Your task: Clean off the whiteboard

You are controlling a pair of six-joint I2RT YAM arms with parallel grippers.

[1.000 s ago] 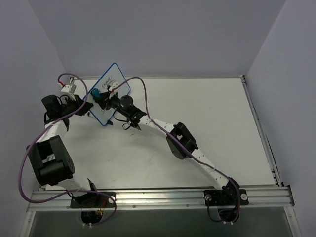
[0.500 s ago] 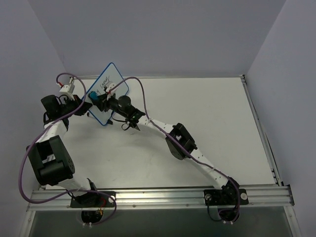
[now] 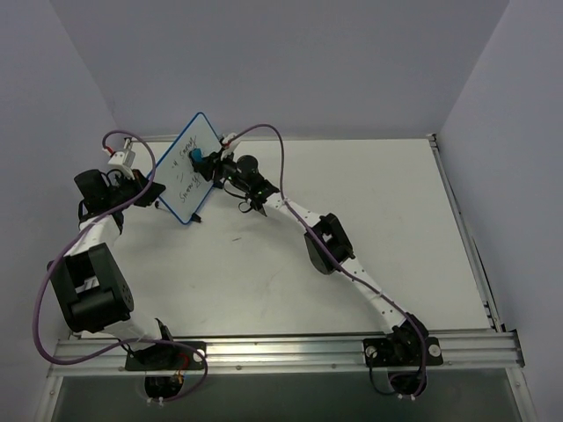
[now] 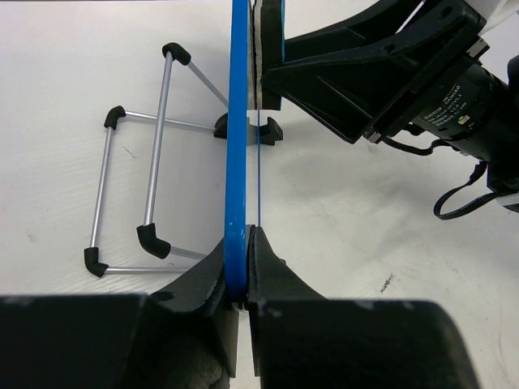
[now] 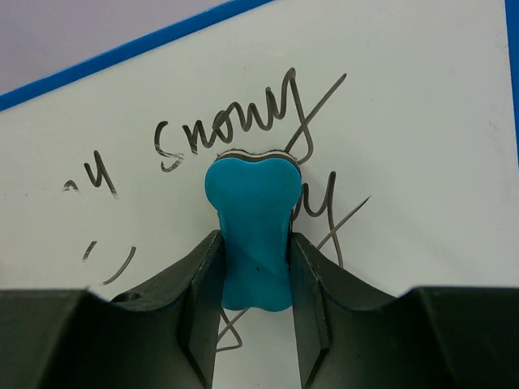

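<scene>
Right jaws: the right gripper is yours to steer, fingers closed on the waist of the teal eraser.
Eraser to board: its pad looks flat against the whiteboard, dead ahead of those jaws. The left wrist view shows no gap.
Ink around the jaws: "Snowy" sits just above the eraser, with loose strokes close on both sides and below it. The ink all around says the wiping is not finished.
Line of travel: the written row climbs toward the upper right, along the board's blue top edge. Judge your stroke along that slant rather than across it.
Left jaws: the left gripper pinches the board's blue frame. The board runs edge-on straight away from it and is braced for your push.
Nearer arm: the right arm, already on the face.
Beyond the left jaws: a wire stand lies on the table behind the board, clear of the eraser side.
In the way: nothing visible between eraser and ink.
</scene>
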